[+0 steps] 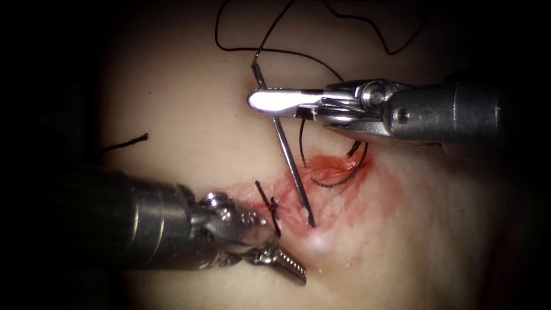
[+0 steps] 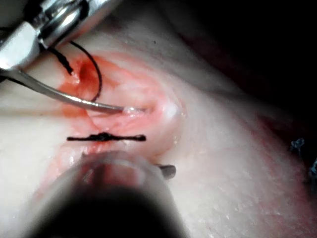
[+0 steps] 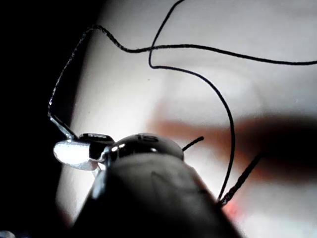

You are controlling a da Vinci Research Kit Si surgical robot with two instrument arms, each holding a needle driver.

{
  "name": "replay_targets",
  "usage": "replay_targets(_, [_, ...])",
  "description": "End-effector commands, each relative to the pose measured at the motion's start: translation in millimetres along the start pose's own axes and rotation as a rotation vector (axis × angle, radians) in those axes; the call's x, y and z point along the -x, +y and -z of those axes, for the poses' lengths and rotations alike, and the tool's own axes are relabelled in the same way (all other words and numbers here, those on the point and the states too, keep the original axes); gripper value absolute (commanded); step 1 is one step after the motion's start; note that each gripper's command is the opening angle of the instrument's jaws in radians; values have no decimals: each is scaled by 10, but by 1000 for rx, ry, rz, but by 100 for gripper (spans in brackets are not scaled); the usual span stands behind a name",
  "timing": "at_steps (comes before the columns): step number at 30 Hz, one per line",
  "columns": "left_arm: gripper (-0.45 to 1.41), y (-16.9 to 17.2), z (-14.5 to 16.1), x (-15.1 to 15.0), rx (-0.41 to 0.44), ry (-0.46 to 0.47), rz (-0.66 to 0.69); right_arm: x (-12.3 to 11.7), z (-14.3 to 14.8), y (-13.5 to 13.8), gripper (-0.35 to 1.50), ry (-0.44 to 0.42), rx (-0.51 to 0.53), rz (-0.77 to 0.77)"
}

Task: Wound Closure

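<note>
The curved needle (image 1: 290, 163) is a thin, polished steel sliver, clamped near its thread end by the right gripper (image 1: 275, 100), whose smooth bright jaws are closed on it. From there it slants down to the cut (image 1: 321, 172), where its point rests at the tissue (image 1: 189, 103) surface by a small pale raised spot; whether it has entered cannot be told. The tissue is pale, soft and glossy, stained with red fluid (image 1: 338, 169) around the cut. Dark, fine thread (image 1: 298, 54) trails from the needle's end in loose loops. A tied stitch (image 1: 271, 206) with short bristly ends crosses the cut further left. The left gripper (image 1: 284, 261), with serrated jaws parted, holds nothing, just beside that stitch.
</note>
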Motion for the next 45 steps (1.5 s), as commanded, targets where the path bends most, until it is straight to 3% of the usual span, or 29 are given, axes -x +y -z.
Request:
replay_targets(1, [2,-4,-6,-1,0,0,0,-2,-10,3,-35,-2,-5,-6])
replay_targets(26, [2,-4,-6,-1,1,-1,0,7,21,-9,-35,-43,212,-96])
replay_targets(31, [2,-4,-6,-1,1,-1,0,9,27,-11,-35,-62,305,-94])
replay_targets(39, [2,-4,-6,-1,1,-1,0,11,20,-10,-35,-61,311,-93])
replay_targets(45, [2,-4,-6,-1,1,-1,0,13,9,-6,-35,-59,230,-93])
